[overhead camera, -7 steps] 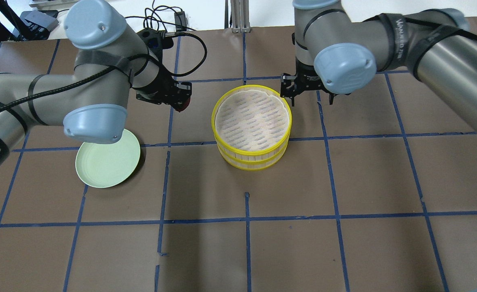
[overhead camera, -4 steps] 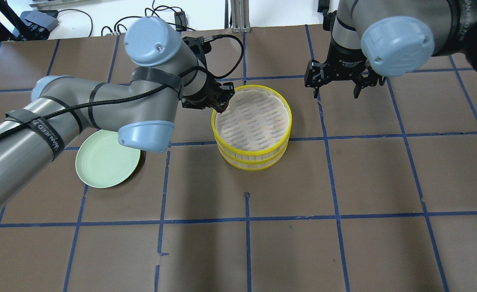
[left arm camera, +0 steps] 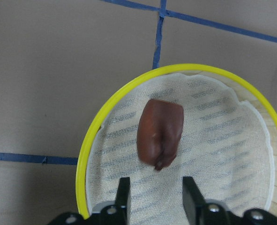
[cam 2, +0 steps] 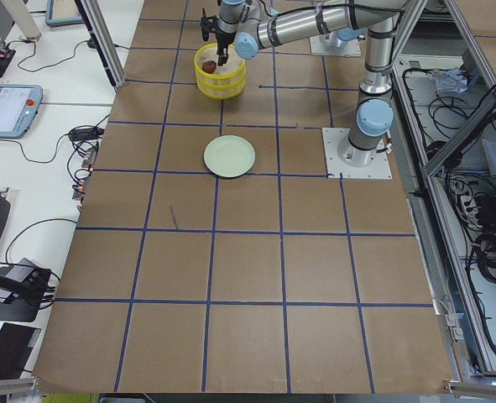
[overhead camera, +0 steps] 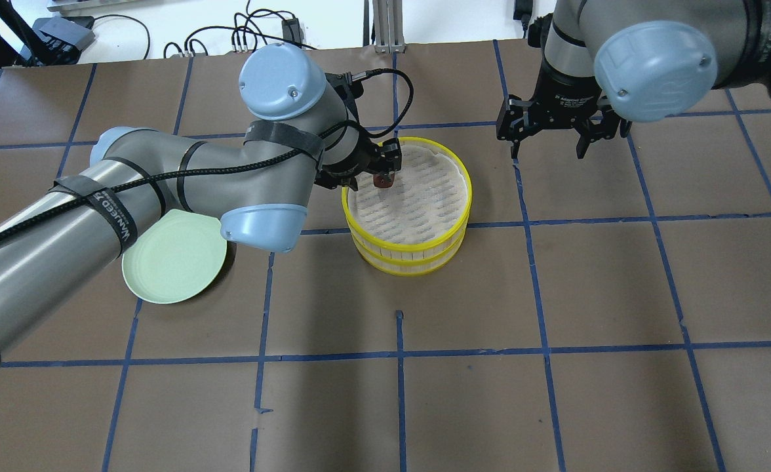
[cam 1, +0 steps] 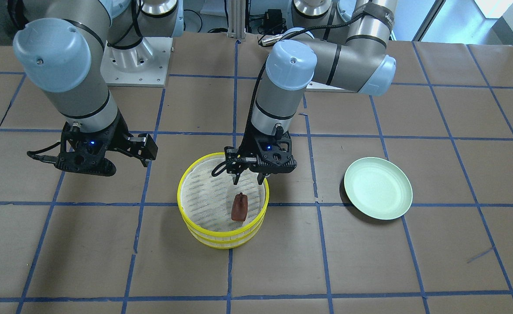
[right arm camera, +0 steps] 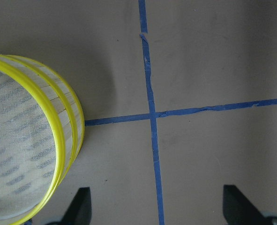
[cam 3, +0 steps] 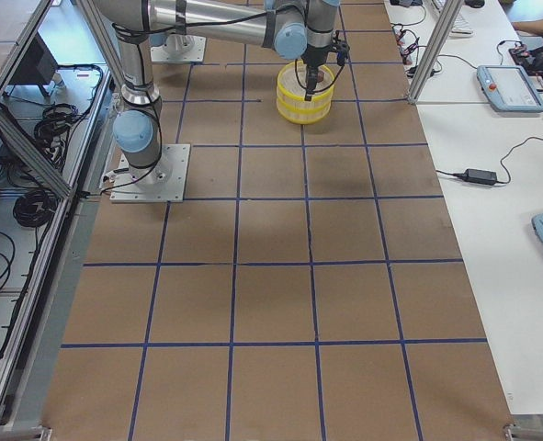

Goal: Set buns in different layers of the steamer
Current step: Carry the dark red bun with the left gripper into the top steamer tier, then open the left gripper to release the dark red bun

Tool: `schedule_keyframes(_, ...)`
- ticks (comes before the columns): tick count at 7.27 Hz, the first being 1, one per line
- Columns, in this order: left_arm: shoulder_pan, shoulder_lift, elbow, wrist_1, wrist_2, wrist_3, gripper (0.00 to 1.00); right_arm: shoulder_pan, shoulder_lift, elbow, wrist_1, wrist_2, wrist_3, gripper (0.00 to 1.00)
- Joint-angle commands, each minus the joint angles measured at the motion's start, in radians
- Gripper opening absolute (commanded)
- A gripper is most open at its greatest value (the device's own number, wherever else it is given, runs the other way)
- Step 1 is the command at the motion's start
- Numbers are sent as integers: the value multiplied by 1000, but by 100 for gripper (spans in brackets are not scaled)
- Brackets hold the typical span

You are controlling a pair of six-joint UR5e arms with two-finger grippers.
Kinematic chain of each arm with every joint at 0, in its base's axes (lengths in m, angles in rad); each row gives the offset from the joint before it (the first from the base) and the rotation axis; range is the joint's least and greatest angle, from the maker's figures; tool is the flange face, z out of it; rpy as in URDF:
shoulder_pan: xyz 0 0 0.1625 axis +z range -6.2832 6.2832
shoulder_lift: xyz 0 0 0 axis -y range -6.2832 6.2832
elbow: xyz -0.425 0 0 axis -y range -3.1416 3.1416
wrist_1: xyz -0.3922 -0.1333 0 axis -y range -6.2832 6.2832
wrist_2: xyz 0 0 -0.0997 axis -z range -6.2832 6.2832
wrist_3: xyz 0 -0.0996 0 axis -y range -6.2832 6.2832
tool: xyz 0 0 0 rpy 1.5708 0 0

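Observation:
Two yellow-rimmed steamer trays are stacked; the top tray (overhead camera: 468, 190) sits on the lower tray (overhead camera: 404, 267). The reddish-brown bun (cam 1: 239, 207) lies on the top tray's striped mesh, also seen in the left wrist view (left arm camera: 160, 132). My left gripper (cam 1: 247, 178) hovers over that tray's edge, open, its fingers (left arm camera: 189, 197) apart and short of the bun. In the overhead view my left gripper (overhead camera: 380, 173) hangs just above the bun (overhead camera: 383, 181). My right gripper (overhead camera: 547, 149) is wide open and empty, to the right of the steamer. The white bun is hidden.
A pale green plate (overhead camera: 172, 262) lies bare on the table left of the steamer, partly under my left arm. Brown table surface with blue tape lines (right arm camera: 150, 117) surrounds the steamer. The steamer's rim (right arm camera: 63, 126) shows at the left of the right wrist view.
My left gripper carried the brown bun rightward over the top tray and opened; the bun now lies on the mesh. My right gripper pulled away to the right and holds there.

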Motion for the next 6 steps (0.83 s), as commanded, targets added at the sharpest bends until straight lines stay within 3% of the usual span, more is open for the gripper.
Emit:
schedule_keyframes(1,1,11,7,-11,47,95,100,2,-28,-7,37,0,0,100)
schedule_keyframes(3,33,57,7,-173,202,371,100,-7,-51,-8,67,0,-2,100)
schedule_keyframes(6,204,119,9,-278,193,561,100,2,-51,-21,71,-1,-2,100)
